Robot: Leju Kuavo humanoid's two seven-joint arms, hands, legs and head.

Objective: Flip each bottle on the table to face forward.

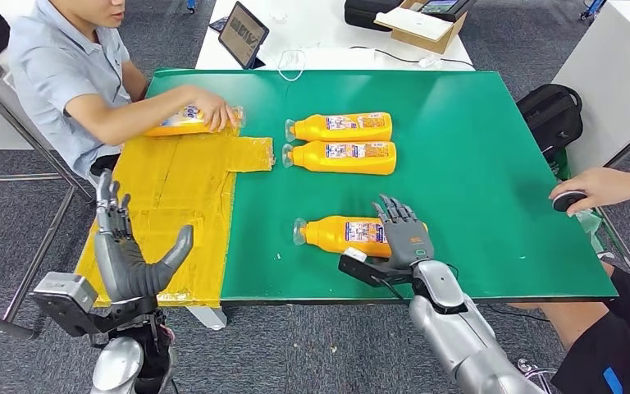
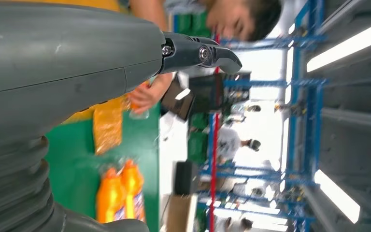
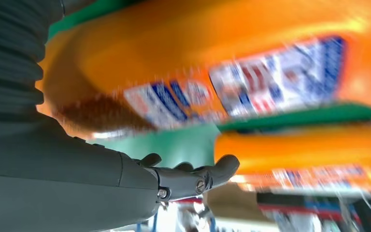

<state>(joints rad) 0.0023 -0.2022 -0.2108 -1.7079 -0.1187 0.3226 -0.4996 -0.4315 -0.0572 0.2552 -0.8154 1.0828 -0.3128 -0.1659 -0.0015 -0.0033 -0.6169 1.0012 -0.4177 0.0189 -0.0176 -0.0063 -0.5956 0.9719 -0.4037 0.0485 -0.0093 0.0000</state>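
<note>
Three orange bottles lie on their sides on the green table (image 1: 476,164). Two sit side by side at the middle, one (image 1: 340,126) just behind the other (image 1: 346,157), and both appear as a pair (image 2: 121,193) in the left wrist view. The third bottle (image 1: 336,234) lies near the front edge; my right hand (image 1: 402,232) lies over its base end with fingers spread, gripping nothing. The right wrist view has this bottle (image 3: 198,72) close and blurred above my fingers (image 3: 193,179). My left hand (image 1: 127,254) is raised and open at the front left, holding nothing.
A person at the far left holds a fourth orange bottle (image 1: 179,121) on the yellow taped patch (image 1: 180,189). Another person's hand (image 1: 586,187) rests on a small black object at the right edge. A tablet (image 1: 242,33) and cardboard box (image 1: 422,29) stand on the white table behind.
</note>
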